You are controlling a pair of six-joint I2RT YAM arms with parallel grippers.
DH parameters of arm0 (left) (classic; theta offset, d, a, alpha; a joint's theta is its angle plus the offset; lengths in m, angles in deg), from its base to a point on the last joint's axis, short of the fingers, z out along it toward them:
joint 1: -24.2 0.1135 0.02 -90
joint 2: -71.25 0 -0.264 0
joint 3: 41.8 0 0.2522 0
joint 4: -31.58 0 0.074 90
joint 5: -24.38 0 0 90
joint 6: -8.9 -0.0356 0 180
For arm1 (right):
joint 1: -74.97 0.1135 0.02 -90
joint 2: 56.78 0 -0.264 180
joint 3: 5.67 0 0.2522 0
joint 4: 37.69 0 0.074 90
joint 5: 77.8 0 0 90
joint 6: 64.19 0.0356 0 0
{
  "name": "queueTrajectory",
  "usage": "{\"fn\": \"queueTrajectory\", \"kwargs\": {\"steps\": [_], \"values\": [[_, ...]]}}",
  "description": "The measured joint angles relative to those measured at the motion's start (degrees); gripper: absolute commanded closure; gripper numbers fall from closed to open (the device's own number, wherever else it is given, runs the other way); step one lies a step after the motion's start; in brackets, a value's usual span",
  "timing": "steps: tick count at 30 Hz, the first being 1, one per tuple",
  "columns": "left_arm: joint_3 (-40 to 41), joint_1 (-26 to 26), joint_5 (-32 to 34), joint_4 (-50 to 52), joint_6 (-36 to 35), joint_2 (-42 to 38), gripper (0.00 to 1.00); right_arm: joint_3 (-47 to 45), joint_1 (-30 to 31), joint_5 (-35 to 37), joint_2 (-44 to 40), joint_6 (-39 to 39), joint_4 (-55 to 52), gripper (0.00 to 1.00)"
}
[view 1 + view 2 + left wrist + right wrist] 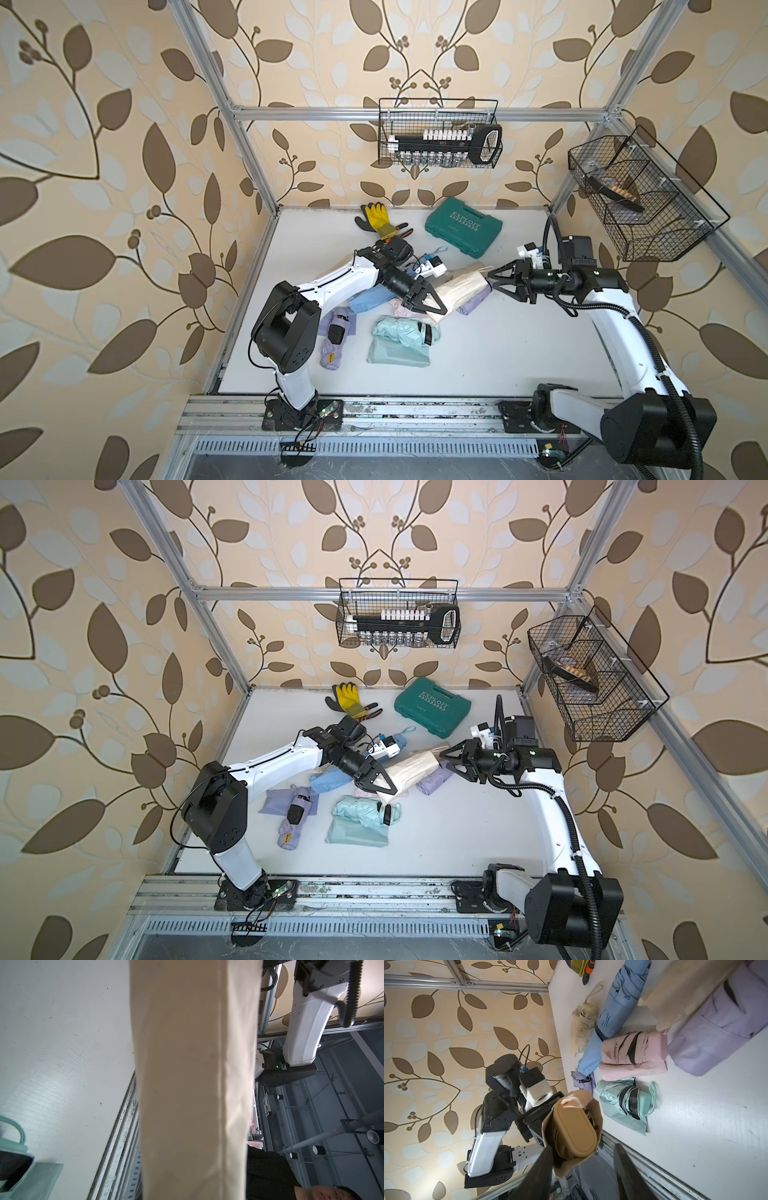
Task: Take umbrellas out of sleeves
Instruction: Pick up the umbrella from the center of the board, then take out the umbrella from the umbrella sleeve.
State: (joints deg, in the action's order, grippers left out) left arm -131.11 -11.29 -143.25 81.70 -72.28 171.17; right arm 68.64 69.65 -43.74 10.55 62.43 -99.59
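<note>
My left gripper [434, 305] [384, 785] is shut on a beige sleeve [457, 291] [415, 769] and holds it above the table. That sleeve fills the left wrist view [195, 1084] and hides the left fingers there. Its open mouth faces my right gripper [491, 279] [582, 1147], and a beige umbrella handle [575, 1132] shows inside. The right jaws are open, astride the mouth, with one finger [542, 1167] against the sleeve's rim. A mint umbrella [405, 330] lies on its mint sleeve [395, 353]. Blue [618, 1007], pink [633, 1047] and lilac [336, 336] umbrellas lie nearby.
A green tool case [463, 226] and yellow-black gloves [376, 218] lie at the back of the table. Wire baskets hang on the back rail [440, 133] and on the right frame [640, 199]. A metal rail [395, 409] runs along the front edge.
</note>
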Motion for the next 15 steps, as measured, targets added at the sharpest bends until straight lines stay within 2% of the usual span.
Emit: {"fn": "queueTrajectory", "kwargs": {"steps": [7, 15], "values": [[-0.5, -1.1, -0.1, 2.1, -1.6, -0.1, 0.78, -1.1, 0.5, -0.7, 0.0, 0.5, 0.6, 0.65], [-0.5, -1.3, 0.0, 3.2, -3.4, -0.2, 0.77, -2.0, 0.6, -2.2, 0.0, 1.0, 2.0, 0.65]]}}
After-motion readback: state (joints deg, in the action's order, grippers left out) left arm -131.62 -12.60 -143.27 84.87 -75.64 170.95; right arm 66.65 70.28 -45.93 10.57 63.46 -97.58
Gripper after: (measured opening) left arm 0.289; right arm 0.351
